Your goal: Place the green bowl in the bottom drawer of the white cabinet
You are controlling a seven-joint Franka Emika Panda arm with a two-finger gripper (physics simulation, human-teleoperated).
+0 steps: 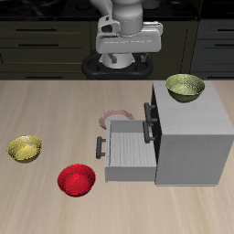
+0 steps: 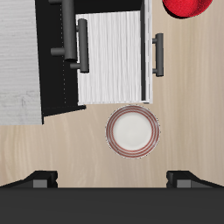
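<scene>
The green bowl sits upright on top of the white cabinet, at its back corner. The bottom drawer is pulled out and its light-grey tray holds nothing; its dark bar handle faces away from the cabinet. In the wrist view the drawer and its handle show beside the cabinet top; the green bowl is out of that view. My gripper is open and holds nothing, high above the table behind the drawer, with both fingertips showing wide apart.
A white plate with a pinkish rim lies on the table just behind the open drawer. A red bowl stands near the front edge. A yellower bowl stands farther off from the cabinet.
</scene>
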